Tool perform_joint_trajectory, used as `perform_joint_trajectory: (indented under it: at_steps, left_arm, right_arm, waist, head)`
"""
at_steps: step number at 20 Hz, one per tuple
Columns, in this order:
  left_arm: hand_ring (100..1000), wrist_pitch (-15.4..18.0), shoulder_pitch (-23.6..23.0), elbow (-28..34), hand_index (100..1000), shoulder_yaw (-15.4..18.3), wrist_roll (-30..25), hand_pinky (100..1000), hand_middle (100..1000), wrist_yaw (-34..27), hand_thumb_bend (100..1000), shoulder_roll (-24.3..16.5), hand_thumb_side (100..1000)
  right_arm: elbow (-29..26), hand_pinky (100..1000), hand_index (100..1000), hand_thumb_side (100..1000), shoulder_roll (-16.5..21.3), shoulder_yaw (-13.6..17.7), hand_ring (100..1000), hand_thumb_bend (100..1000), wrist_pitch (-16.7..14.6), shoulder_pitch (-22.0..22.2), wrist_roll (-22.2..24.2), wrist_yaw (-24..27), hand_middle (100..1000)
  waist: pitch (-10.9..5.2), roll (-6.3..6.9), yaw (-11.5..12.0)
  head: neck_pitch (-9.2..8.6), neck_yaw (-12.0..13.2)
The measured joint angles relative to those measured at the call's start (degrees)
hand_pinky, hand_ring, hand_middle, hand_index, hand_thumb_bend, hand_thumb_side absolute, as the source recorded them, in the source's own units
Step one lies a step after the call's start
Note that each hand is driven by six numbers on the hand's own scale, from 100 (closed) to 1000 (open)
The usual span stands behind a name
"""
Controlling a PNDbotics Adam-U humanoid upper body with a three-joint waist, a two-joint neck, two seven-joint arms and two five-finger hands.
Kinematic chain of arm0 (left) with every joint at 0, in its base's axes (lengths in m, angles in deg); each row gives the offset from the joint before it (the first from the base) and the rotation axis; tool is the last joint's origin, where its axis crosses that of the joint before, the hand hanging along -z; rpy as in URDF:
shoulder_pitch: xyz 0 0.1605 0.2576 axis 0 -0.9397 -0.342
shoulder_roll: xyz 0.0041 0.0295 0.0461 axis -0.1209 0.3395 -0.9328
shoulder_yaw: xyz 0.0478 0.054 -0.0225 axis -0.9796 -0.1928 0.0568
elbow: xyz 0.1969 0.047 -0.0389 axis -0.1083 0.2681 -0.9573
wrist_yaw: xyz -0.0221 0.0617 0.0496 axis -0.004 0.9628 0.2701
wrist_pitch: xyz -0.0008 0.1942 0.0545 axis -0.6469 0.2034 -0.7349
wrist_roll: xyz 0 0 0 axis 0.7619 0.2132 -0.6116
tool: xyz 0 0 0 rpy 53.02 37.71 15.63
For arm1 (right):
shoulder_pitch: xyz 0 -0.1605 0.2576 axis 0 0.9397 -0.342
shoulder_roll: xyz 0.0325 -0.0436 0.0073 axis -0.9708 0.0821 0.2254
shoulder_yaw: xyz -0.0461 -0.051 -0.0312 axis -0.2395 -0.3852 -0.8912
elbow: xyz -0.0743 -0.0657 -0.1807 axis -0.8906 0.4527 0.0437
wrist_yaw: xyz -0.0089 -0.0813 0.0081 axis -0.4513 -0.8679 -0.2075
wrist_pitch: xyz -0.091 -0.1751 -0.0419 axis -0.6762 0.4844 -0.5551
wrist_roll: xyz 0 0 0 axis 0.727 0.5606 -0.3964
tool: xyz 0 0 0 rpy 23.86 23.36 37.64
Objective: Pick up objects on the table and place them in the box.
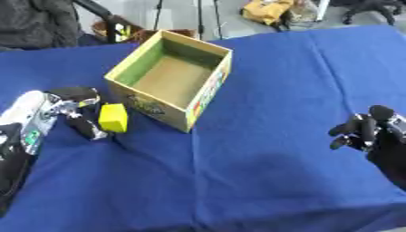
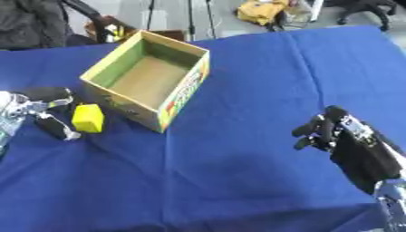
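Left hand (image 1: 70, 108) in from the left edge on a silver-and-white forearm, fingers (image 1: 85, 128) and thumb spread to either side of a small block, touching or nearly so; contact hard to tell. Right hand (image 2: 341, 136) low at the right, black, raised off the table, fingers (image 2: 313, 129) curled inward and empty.

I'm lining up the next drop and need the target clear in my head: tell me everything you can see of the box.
The box is an open-topped cardboard carton, roughly square, with greenish inner walls and a plain brown floor. Its outer sides carry colourful print with yellow edges. It stands upright on the blue tablecloth, turned so one corner points toward the robot, at the table's far left-centre. Nothing shows inside it. A yellow block sits just off its near-left side, between the fingers of the left hand; whether it touches the box is unclear.
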Motion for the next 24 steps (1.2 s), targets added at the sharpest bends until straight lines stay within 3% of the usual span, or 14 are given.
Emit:
perform_joint_trajectory:
  at_steps: [3, 5, 10, 17, 24]
  left_arm:
    - [513, -0.38, -0.01, -0.2, 661, -0.01, -1.1, 494, 532, -3.12, 374, 0.17, 362]
    - [456, -1.08, -0.04, -0.2, 581, -0.06, -1.26, 445, 468, -5.13, 298, 0.19, 307]
    - [372, -4.15, -0.08, 0.6, 478, -0.08, 1.39, 373, 376, -10.19, 171, 0.19, 246]
    - [348, -7.54, -0.21, 3.18, 449, -0.07, 7.96, 352, 347, -17.68, 121, 0.18, 255]
    - [336, -9.28, -0.09, 5.27, 435, 0.02, 10.48, 334, 332, -24.43, 100, 0.08, 261]
  right_arm:
    - [0.0, 575, 384, 615, 0.0, 0.0, 657, 100, 0.01, 0.01, 0.01, 0.0, 483]
    - [0.0, 575, 384, 615, 0.0, 0.0, 657, 100, 0.01, 0.01, 0.01, 0.0, 483]
    - [0.0, 575, 384, 615, 0.0, 0.0, 657, 100, 0.1, 0.01, 0.1, 0.01, 483]
    - [0.01, 575, 384, 614, 0.0, 0.0, 657, 100, 0.16, 0.01, 0.17, 0.01, 483]
    - [0.01, 575, 384, 613, 0.0, -0.01, 657, 100, 0.19, 0.01, 0.2, 0.04, 483]
  waist:
    - [0.0, -0.05, -0.06]
    - [0.01, -0.17, -0.1]
    - [0.04, -0.26, -0.11]
    - [0.04, -0.27, -0.18]
    - [0.04, -0.33, -0.24]
  head:
    - [0.0, 0.0]
    - [0.0, 0.0]
    - [0.0, 0.0]
    - [0.0, -0.01]
    - [0.0, 0.0]
